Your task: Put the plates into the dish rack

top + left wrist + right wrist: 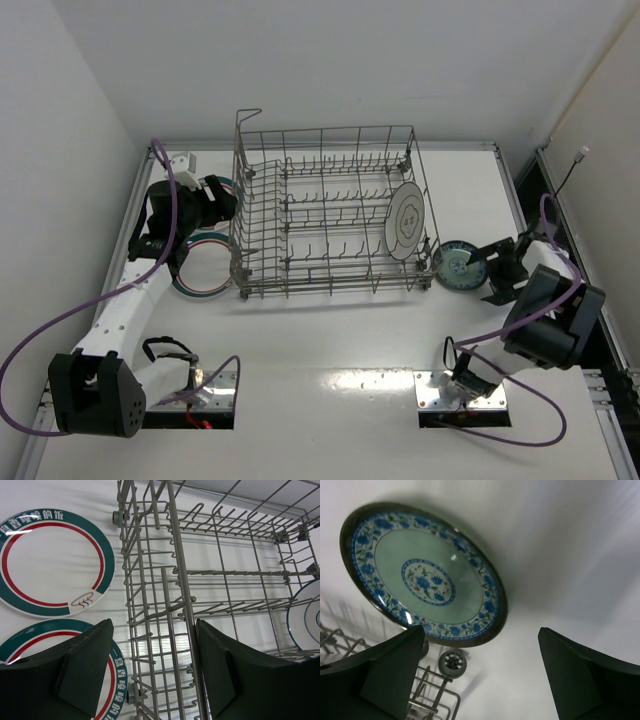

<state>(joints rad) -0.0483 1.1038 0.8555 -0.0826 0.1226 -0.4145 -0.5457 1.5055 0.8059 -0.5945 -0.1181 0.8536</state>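
Note:
The grey wire dish rack (330,210) stands in the middle of the table, and one white plate (406,222) stands upright in its right end. A small teal-blue plate (458,265) lies flat just off the rack's near right corner. My right gripper (492,272) hangs open beside it, holding nothing. In the right wrist view that teal-blue plate (422,575) lies ahead of the wide-apart fingers (385,675). Two plates with green-and-red bands (50,562) (45,640) lie left of the rack (210,580). My left gripper (155,670) is open over the rack's left wall.
A small rack wheel (452,662) sits at the rack's corner next to the teal-blue plate. A raised handle (248,115) sticks up at the rack's far left corner. White walls close in the table on the left, back and right.

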